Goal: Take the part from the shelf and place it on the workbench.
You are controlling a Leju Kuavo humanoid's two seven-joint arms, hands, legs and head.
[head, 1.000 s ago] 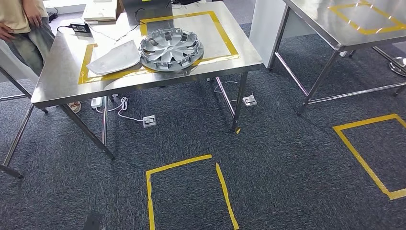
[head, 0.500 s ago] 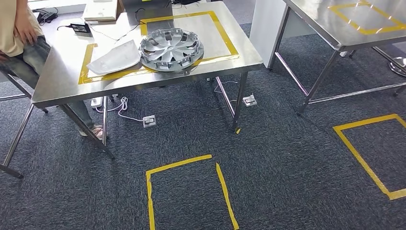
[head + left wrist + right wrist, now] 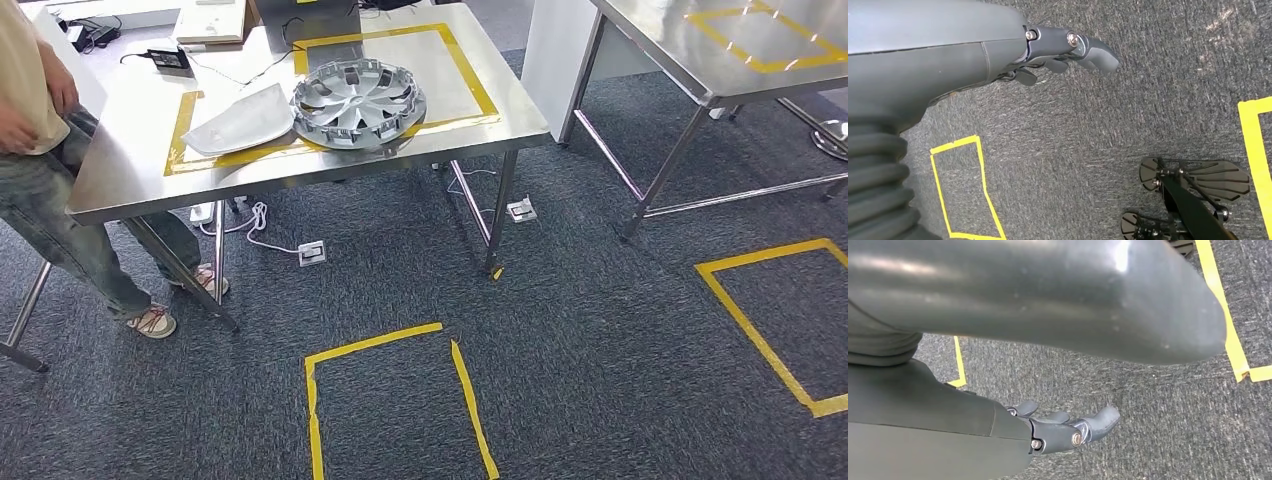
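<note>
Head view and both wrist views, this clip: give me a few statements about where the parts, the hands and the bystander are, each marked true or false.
1. The hubcap lies on the steel table, partly inside a yellow tape outline. True.
2. The white panel lies on the carpet under the table. False: it lies on the tabletop beside the hubcap.
3. The left hand holds the hubcap. False: it hangs over the carpet, holding nothing.
4. The right hand holds nothing. True.
5. A person stands at the table's left end. True.
6. The second table carries a hubcap. False: its visible top shows a yellow tape outline with nothing in it.
</note>
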